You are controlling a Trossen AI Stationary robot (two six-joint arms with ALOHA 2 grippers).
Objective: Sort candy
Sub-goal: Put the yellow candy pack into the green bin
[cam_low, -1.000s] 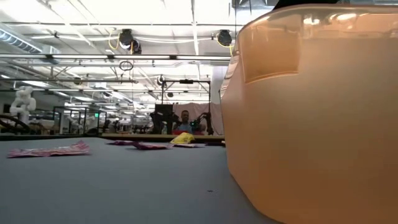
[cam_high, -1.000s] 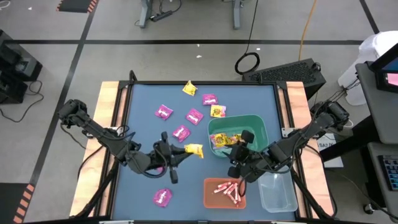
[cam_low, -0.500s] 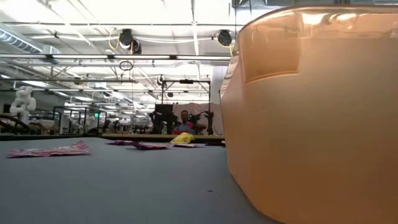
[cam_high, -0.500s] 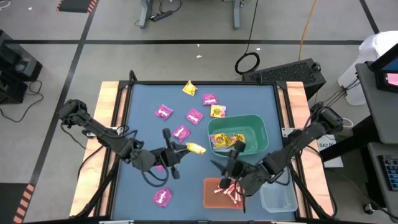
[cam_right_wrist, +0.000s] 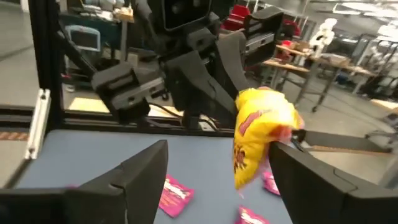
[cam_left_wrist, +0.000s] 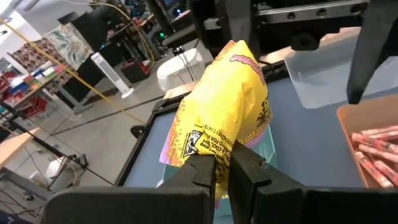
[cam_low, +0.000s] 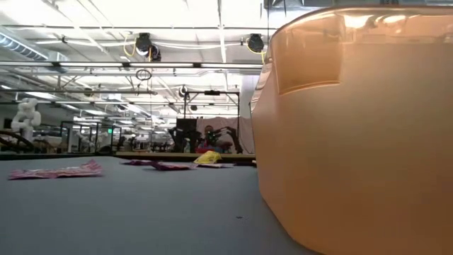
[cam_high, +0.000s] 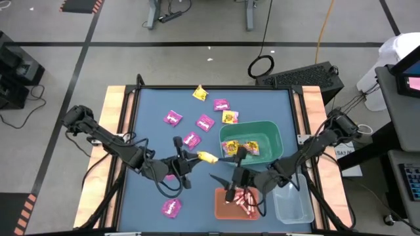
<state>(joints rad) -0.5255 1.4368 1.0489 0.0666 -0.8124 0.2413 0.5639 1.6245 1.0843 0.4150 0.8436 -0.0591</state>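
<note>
Handover step. The left gripper [cam_high: 197, 157] holds 1 yellow packet [cam_high: 207, 157] clenched above mid-table, between the loose magenta packets [cam_high: 191, 139] and the green bin [cam_high: 272, 134]. The right gripper [cam_high: 223, 179], jaws spread wide, faces it; next it must close around the packet

You're in a robotics lab: an open hall with ceiling light strips [cam_low: 106, 14], exposed ducts, metal-framed workbenches [cam_low: 85, 134], a white robot figure [cam_low: 27, 113], and cables [cam_high: 262, 65] across the grey floor.
</note>
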